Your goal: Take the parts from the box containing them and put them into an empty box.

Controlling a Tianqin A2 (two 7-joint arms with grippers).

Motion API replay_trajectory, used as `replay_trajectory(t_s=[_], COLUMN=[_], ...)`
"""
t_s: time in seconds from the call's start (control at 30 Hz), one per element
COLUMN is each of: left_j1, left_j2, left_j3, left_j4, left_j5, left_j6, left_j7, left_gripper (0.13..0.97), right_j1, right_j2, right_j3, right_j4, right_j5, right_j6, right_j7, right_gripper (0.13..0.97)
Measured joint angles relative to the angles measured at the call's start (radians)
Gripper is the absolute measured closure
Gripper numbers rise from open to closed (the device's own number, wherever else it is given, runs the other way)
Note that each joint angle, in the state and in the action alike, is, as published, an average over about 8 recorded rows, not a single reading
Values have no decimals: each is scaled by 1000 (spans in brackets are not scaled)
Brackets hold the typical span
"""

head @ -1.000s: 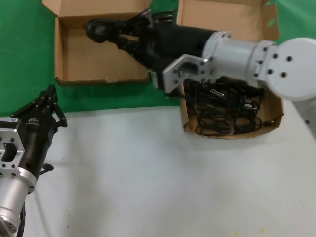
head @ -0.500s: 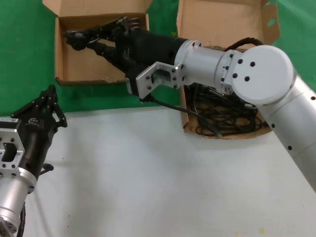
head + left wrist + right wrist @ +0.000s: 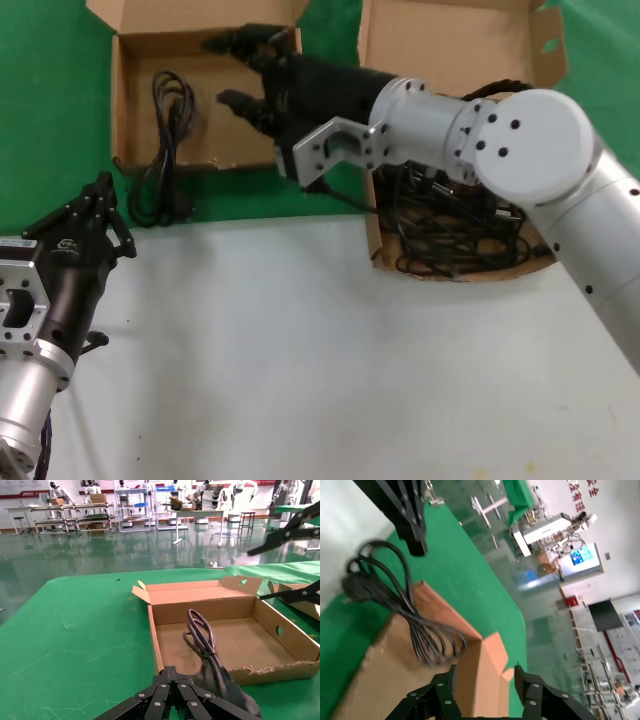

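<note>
My right gripper is open and empty above the far side of the shallow box with the short lid flap. One bundled black cord lies in that box, draped over its ragged front edge with its end on the green cloth. The cord also shows in the left wrist view and the right wrist view. In the right wrist view the right gripper has its jaws wide apart over the box wall. The tall-flap box at the right holds several tangled cords. My left gripper is shut and parked at the lower left.
Green cloth covers the far part of the table, white surface the near part. The right arm reaches across over the tall-flap box. The left gripper points at the shallow box's near corner.
The right gripper carried a cord over the shallow box, opened and let it go. The cord now lies draped over the front edge. The gripper has drawn back to the right. The left arm has not moved.
</note>
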Motion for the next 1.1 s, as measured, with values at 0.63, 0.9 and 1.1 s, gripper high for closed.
replay_trajectory(t_s=[0.63,0.9,1.1], left_j1=[0,0,0], left_j2=[0,0,0], left_j3=[0,0,0], left_j4=[0,0,0], left_j5=[0,0,0], left_j6=[0,0,0], left_j7=[0,0,0], left_gripper=[952,952,952], right_j1=[-172,-337,-454], right_j2=[267,401,477], right_j3=[190,336,408], right_j4=[515,727,798], right_j5=[-100,-61,33], right_j6=[1,51,105], right_j7=[267,338,298], right_gripper=[370,226,206])
